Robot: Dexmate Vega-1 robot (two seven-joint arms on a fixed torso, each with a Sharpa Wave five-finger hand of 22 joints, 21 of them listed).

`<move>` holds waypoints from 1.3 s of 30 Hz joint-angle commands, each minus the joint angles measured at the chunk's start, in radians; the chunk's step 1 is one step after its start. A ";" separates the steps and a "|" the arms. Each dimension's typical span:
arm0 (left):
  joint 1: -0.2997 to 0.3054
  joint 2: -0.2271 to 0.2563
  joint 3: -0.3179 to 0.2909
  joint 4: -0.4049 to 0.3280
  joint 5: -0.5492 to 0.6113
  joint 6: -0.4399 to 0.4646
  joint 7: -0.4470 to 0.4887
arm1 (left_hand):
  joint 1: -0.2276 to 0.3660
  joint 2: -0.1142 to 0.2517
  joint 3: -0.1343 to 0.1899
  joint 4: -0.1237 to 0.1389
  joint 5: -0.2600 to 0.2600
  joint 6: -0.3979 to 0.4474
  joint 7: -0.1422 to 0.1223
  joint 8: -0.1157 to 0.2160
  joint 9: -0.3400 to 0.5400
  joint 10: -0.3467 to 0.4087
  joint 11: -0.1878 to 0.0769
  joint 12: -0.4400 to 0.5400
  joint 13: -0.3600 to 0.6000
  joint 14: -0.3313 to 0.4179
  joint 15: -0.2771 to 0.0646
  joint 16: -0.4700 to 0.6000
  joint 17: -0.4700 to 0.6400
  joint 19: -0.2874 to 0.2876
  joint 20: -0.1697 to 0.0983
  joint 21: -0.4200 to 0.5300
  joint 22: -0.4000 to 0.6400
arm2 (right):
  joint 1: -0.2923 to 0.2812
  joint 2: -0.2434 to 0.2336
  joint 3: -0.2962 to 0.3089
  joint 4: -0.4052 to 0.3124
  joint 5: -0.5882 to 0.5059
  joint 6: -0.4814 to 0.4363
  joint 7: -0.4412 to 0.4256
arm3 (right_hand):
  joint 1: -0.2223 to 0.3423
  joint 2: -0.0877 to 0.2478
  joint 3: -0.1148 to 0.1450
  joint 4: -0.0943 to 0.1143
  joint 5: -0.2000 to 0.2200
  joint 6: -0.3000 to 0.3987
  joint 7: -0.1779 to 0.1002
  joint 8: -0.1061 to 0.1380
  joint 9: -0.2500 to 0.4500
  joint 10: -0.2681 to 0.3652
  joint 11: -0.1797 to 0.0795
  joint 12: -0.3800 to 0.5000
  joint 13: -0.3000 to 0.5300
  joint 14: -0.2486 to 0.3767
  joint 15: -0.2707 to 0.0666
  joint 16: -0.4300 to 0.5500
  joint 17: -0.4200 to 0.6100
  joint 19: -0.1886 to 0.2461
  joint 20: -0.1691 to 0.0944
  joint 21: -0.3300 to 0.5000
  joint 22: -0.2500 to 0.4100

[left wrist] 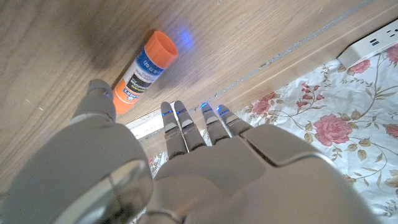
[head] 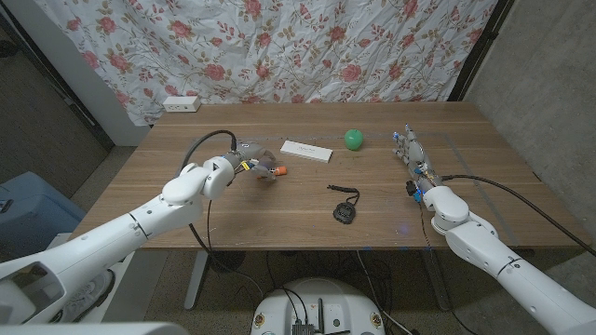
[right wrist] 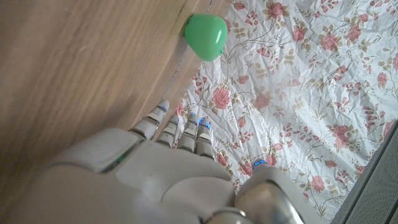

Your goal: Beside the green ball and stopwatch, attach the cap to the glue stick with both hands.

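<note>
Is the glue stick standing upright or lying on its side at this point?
Lying on its side: the glue stick lies lengthwise on the wooden table, its orange end pointing away from the left hand.

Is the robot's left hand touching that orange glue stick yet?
Cannot tell. In the left wrist view the left hand reaches right up to the glue stick, but neither contact nor gap shows.

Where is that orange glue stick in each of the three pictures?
Head view: the glue stick lies on the table left of centre, at the left hand.
Left wrist view: the glue stick lies on the wood just beyond the left hand, by its thumb.
Right wrist view: not in it.
Shared landmark: the flowered curtain behind the table.
</note>
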 commanded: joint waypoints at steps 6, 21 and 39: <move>0.037 -0.002 -0.074 0.021 -0.177 -0.021 0.114 | -0.027 0.016 0.000 0.010 -0.001 -0.014 0.009 0.003 0.002 -0.013 0.003 0.005 0.001 0.005 -0.061 0.008 0.002 0.012 -0.016 0.007 0.002 | -0.011 0.007 0.011 -0.006 -0.002 -0.003 -0.037 | -0.004 0.057 0.009 -0.004 0.000 -0.018 0.000 -0.004 0.003 -0.011 0.002 0.002 0.001 0.035 0.001 0.009 0.001 -0.001 -0.006 -0.002 0.000; 0.056 -0.015 -0.127 0.107 -0.359 -0.122 0.236 | -0.083 0.104 0.025 0.040 -0.001 -0.051 0.031 0.002 0.002 -0.043 0.036 0.009 0.000 0.006 -0.033 0.007 0.003 0.013 -0.009 0.006 0.003 | 0.000 0.032 0.009 0.014 -0.008 0.024 -0.046 | -0.004 0.056 0.012 -0.005 0.000 -0.024 0.001 -0.002 0.003 -0.009 0.011 0.005 0.001 0.061 0.007 0.014 0.000 0.012 -0.009 0.003 0.000; 0.102 -0.099 -0.195 0.237 -0.586 -0.228 0.425 | -0.121 0.150 0.038 0.056 -0.003 -0.048 0.043 0.008 0.002 -0.057 0.053 0.013 -0.001 0.007 -0.027 0.008 0.004 0.033 -0.022 0.012 0.003 | 0.046 0.091 0.013 0.097 0.070 0.101 0.036 | -0.006 0.053 0.014 -0.004 -0.001 -0.026 0.008 0.001 0.003 -0.003 0.021 0.007 0.001 0.067 0.011 0.011 -0.001 0.031 -0.011 0.007 0.000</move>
